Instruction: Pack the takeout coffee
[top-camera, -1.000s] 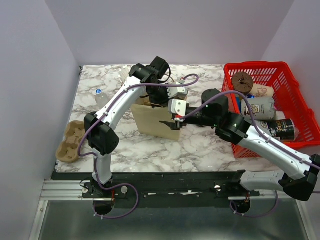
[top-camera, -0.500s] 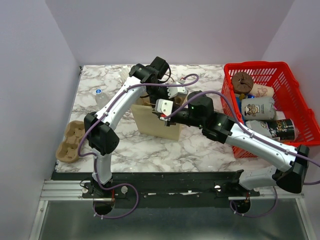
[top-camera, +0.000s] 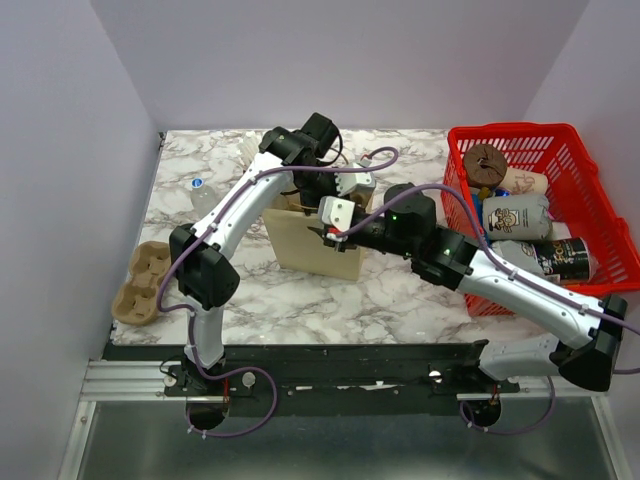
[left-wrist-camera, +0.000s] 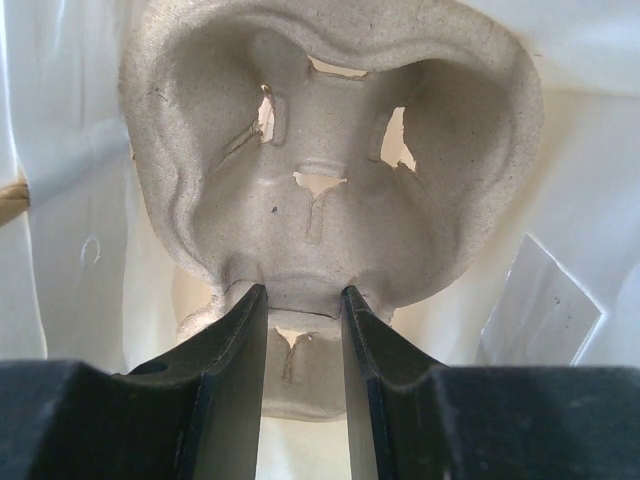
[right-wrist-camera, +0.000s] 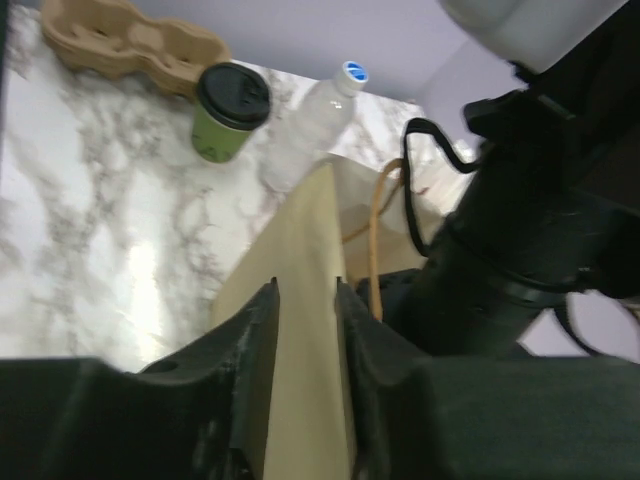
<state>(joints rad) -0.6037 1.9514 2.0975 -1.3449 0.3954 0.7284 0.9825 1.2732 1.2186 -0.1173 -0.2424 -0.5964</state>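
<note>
The left jaws, inside the bag (top-camera: 303, 246), are clenched on the narrow middle of a tray (left-wrist-camera: 330, 180), with pale bag walls close on both sides. The right jaws stand astride the bag's top edge; I cannot tell if they pinch it. The coffee (right-wrist-camera: 232, 112) stands upright on the desk (right-wrist-camera: 90, 230) outside the bag, lid on, just beside a bottle (right-wrist-camera: 308, 125), with bare marble in front of it.

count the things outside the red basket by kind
carriers: 2, one loose, one in left claw
cup: 1
bottle: 1
bag: 1
total: 5
</note>
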